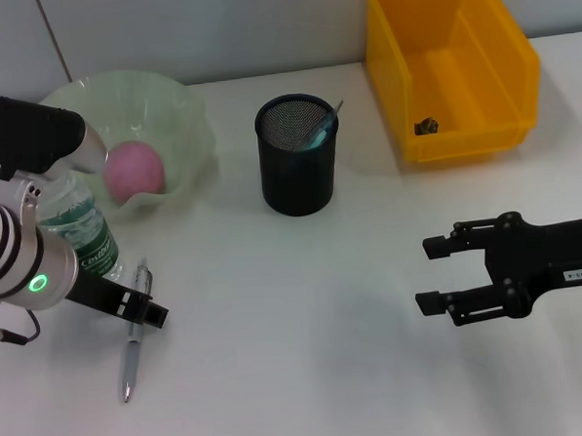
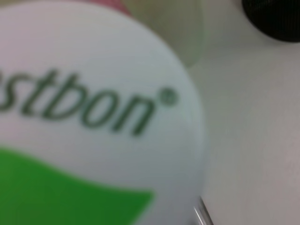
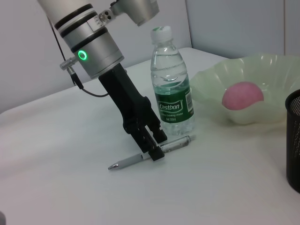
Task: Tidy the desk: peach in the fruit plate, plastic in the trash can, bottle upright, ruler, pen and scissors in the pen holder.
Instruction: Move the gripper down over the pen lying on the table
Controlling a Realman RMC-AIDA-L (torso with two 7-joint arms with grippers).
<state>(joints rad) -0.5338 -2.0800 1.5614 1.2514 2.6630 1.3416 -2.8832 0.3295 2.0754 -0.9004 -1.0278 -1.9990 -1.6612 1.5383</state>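
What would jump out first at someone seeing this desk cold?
Probably the bright yellow trash can at the far right of the desk, and the pink peach lying in the pale green fruit plate at the far left. Next, the left gripper reaching down to the pen lying beside the upright bottle, while the right gripper hovers open on the right.

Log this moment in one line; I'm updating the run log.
left hand: at slim silver-grey pen | clear plastic bottle: upright | pink peach: in green bowl | right hand: open, idle
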